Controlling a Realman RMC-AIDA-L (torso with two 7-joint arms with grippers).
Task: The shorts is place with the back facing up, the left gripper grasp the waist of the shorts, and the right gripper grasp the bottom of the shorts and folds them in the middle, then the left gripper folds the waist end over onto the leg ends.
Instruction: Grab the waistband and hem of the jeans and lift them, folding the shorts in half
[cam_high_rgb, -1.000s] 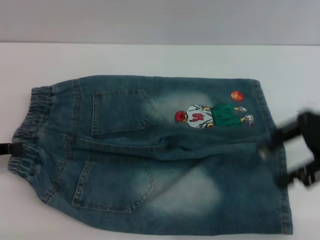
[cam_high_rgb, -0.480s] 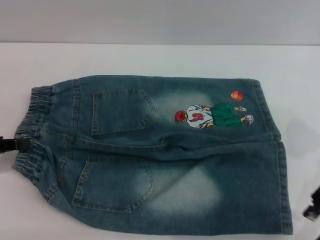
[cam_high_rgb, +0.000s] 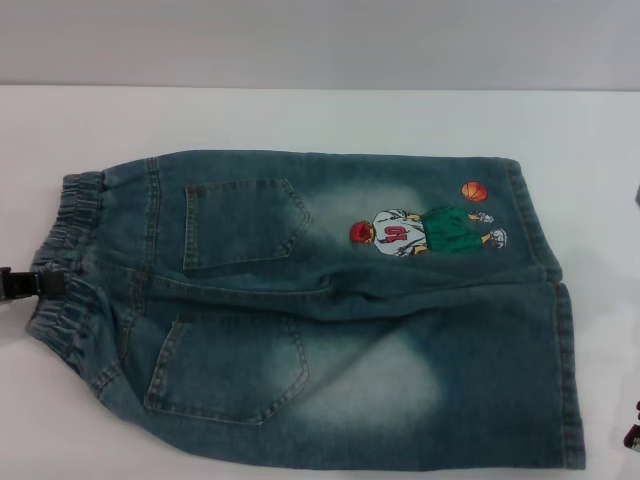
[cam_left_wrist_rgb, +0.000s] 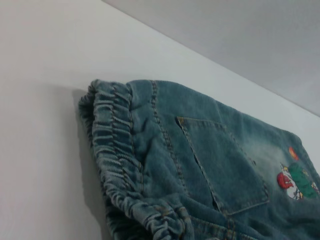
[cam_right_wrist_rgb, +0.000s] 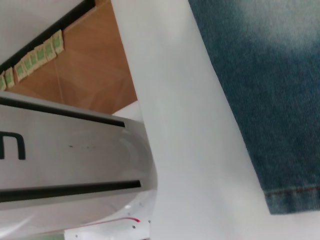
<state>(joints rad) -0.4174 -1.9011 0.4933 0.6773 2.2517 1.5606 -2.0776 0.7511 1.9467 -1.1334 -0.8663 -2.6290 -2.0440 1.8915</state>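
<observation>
The shorts (cam_high_rgb: 330, 310) lie flat and back up on the white table, both back pockets showing, with the embroidered player (cam_high_rgb: 425, 230) on the far leg. The ruffled waist (cam_high_rgb: 65, 250) is at the left end and the bottom of the shorts (cam_high_rgb: 565, 380) at the right. My left gripper (cam_high_rgb: 40, 284) is at the middle of the waist and overlaps its outer edge. The left wrist view looks closely along the waist (cam_left_wrist_rgb: 112, 150). Only a dark sliver of my right arm (cam_high_rgb: 632, 438) shows at the lower right. The right wrist view shows a hem corner (cam_right_wrist_rgb: 295, 197).
Bare white table (cam_high_rgb: 300, 115) surrounds the shorts, with a grey wall (cam_high_rgb: 300, 40) behind it. In the right wrist view the table's edge (cam_right_wrist_rgb: 165, 125) runs beside the brown floor (cam_right_wrist_rgb: 85, 65) and my white body (cam_right_wrist_rgb: 65, 160).
My right arm has pulled away from the leg hems toward the lower right and has almost left the view. My left gripper has pushed a little further onto the waist, bunching it.
</observation>
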